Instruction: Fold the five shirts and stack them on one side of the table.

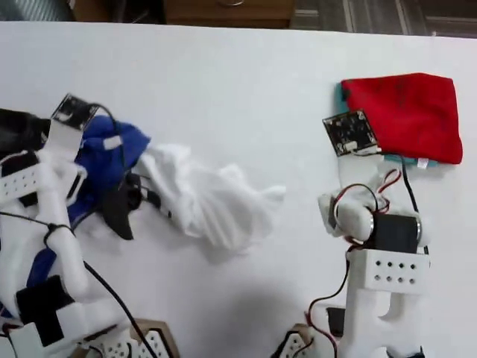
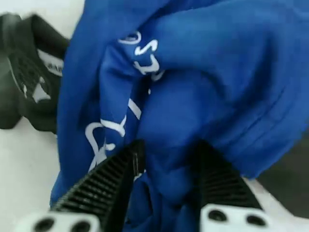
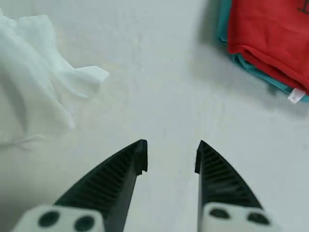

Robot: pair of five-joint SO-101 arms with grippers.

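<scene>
The left gripper [image 2: 169, 147] has its fingers apart, with a bunched fold of the blue shirt [image 2: 217, 72] lying between them and touching both inner faces. The shirt is a crumpled heap with white print on its creases; it lies near the left edge of the desk [image 1: 223, 74], its long axis running from the near-left corner toward the desk's middle. The black shirt [image 2: 29, 72] lies just beside it, at the left edge.

The white shirt [image 1: 201, 198] lies crumpled mid-desk, stretched left to right. The right gripper [image 3: 170, 145] is spread open over bare desk. Toward the far-right corner, the red shirt [image 1: 406, 112] lies folded on the teal shirt [image 3: 251, 67] – long axis along the far edge.
</scene>
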